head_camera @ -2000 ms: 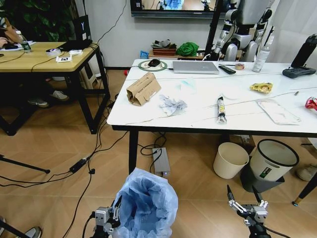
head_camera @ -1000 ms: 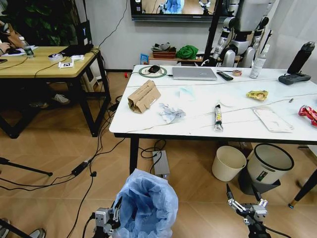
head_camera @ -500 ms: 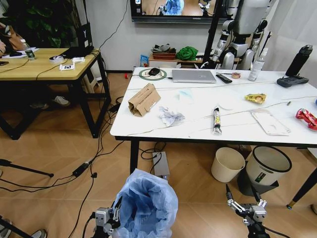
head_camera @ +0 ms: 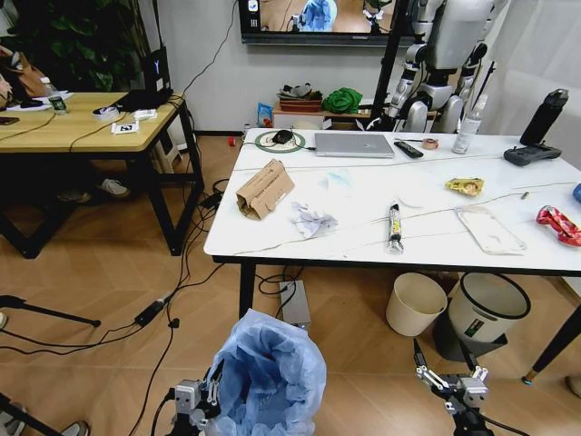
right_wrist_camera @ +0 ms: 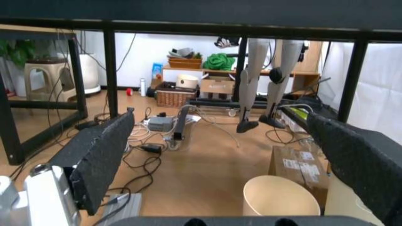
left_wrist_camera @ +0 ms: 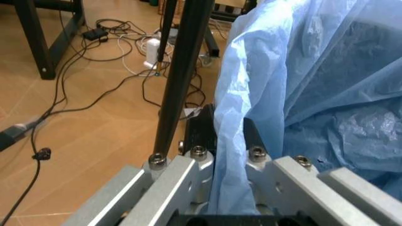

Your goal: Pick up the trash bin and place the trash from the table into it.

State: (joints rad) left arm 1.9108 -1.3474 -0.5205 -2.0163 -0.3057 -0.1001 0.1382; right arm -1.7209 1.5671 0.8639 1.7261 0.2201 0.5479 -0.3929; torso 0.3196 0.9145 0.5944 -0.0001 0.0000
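- The trash bin with its puffy blue bag sits low in front of the worktop.
- The left end effector pinches the bag at the bin's rim.
- The right end effector hangs low beside the bin, its fingers spread wide and holding nothing.
- Trash lies on the worktop: brown cardboard, crumpled paper, a clear plastic pack.
- A cream bin and a grey bin stand under the worktop.
- A silver laptop rests at the worktop's far edge.

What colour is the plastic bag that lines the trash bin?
Translucent light blue. The trash bin shows best in the head view, held by the left gripper.
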